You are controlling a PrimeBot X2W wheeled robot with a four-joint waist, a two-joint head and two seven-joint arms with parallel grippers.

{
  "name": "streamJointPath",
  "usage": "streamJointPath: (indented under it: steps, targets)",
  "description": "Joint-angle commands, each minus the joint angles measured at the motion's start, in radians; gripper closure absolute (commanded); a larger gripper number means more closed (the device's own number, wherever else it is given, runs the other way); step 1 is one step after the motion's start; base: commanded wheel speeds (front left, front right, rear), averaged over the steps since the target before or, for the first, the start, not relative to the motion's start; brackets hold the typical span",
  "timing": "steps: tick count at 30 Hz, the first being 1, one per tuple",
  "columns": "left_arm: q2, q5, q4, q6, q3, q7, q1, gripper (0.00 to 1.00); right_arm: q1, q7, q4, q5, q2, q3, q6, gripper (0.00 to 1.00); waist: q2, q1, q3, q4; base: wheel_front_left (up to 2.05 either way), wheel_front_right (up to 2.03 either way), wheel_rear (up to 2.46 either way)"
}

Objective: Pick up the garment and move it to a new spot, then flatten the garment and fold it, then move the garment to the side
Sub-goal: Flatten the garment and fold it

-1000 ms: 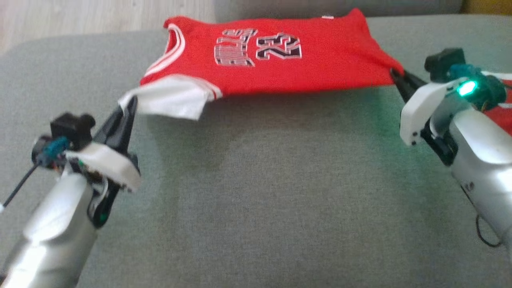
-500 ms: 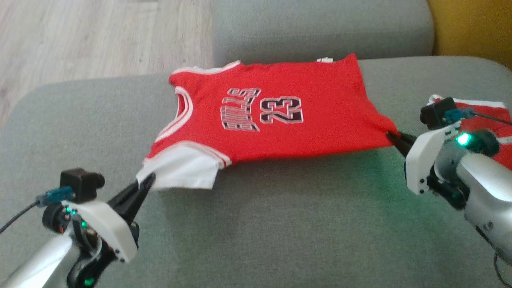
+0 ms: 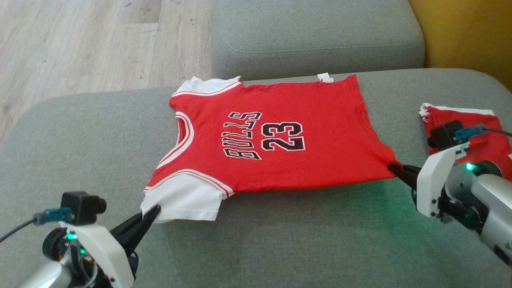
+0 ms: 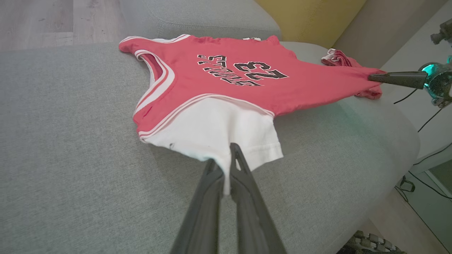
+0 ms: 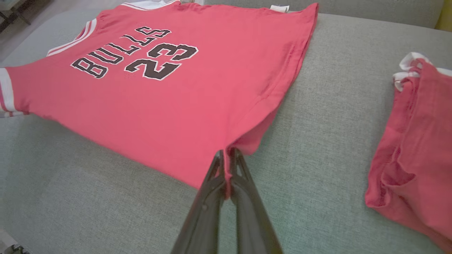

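Left gripper (image 3: 151, 211), two long dark fingers: pressed together on the edge of the white sleeve, low at the near left of the cushion. Right gripper (image 3: 395, 168), same make: pinching the red hem corner, at the near right.

Item held: red short-sleeved jersey with white sleeves, white-striped collar and black "BULLS 23" lettering (image 3: 280, 120). It is spread front-up across the grey woven-fabric sofa cushion (image 3: 280, 244), stretched between the two grips.

Change noted: a second ago the jersey hangs taut and clear of the cushion with a broad shadow beneath; now both grippers have shifted horizontally and the far half lies on the fabric. The head camera has also tilted, so part of the shift is the view's own. The near edge appears slightly raised, though the shadow there is too faint to be sure.

Also present: crumpled red cloth with white trim (image 3: 488, 132), lying apart at the right; pale wooden floor (image 3: 80, 40) beyond.

Assessment: relocation looks nearly complete and flattening is in hand. Folding has not begun.
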Motion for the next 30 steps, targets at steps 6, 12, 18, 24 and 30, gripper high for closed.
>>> streamJointPath:
  steps: [6,12,18,24,30]
  targets:
    - [0.044,0.026,-0.033,0.024,0.056,-0.004,-0.084,1.0,-0.013,-0.023,-0.022,0.008,-0.027,-0.013,-0.001,1.0,-0.0001,0.0001,0.015,0.002,0.0,0.0,0.0]
    - [0.033,0.044,0.003,0.017,0.046,0.02,-0.14,1.0,-0.044,-0.024,-0.006,0.0,-0.008,-0.014,-0.001,1.0,-0.0001,0.0001,0.033,0.002,0.0,0.0,0.0]
    - [0.025,0.087,0.064,0.008,0.027,0.072,-0.241,1.0,-0.093,-0.026,0.022,-0.003,0.014,-0.026,-0.001,1.0,-0.0001,0.0001,0.075,0.0,0.0,0.0,0.0]
    - [0.012,0.126,0.145,-0.007,0.001,0.122,-0.348,1.0,-0.14,-0.022,0.068,-0.013,0.043,-0.033,-0.001,1.0,-0.0001,0.0001,0.12,-0.01,0.0,0.0,0.0]
    - [-0.003,0.209,0.259,-0.023,-0.048,0.169,-0.496,1.0,-0.202,-0.015,0.136,-0.027,0.09,-0.033,-0.001,1.0,-0.0001,0.0001,0.178,-0.024,0.0,0.0,0.0]
